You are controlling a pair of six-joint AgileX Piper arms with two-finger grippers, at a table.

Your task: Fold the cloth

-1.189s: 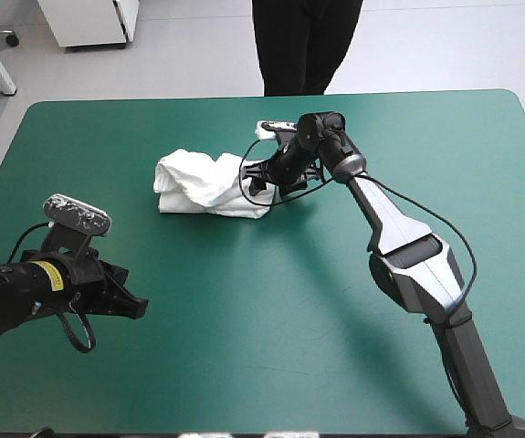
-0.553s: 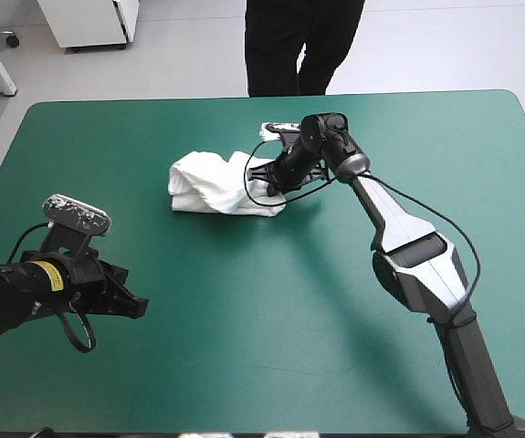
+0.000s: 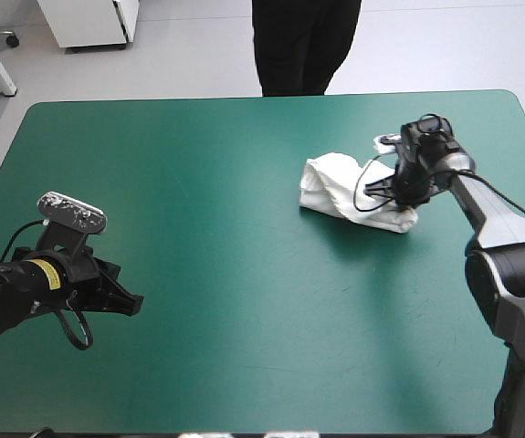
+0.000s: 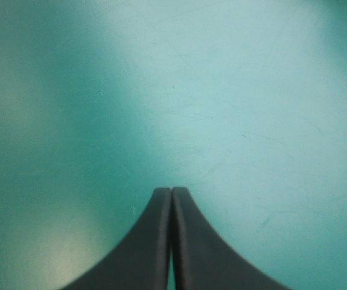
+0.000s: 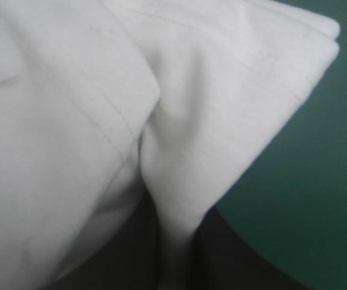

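The T-shirt (image 3: pixel 340 187) lies as a crumpled white bundle on the table (image 3: pixel 244 274), at about 2 o'clock from the table's middle, nearer to the far edge than to the right edge. The right gripper (image 3: pixel 406 193) sits on the end of the bundle that points to 3 o'clock, and the rest of the bundle stretches away from it toward 9 o'clock. In the right wrist view its black fingers (image 5: pixel 239 263) are almost pressed together and pinch a fold of the white fabric between them. The cloth spreads wide ahead of the gripper, with seams and a folded corner showing.

The left gripper (image 3: pixel 127 299) is at about 8 o'clock from the table's middle, close to the left edge and well apart from the T-shirt, with its tips pointing toward 3 o'clock. In the left wrist view its two fingers (image 4: pixel 191 254) are pressed together into one pointed arch, and ahead of them is the teal-green cover (image 4: pixel 251 90)
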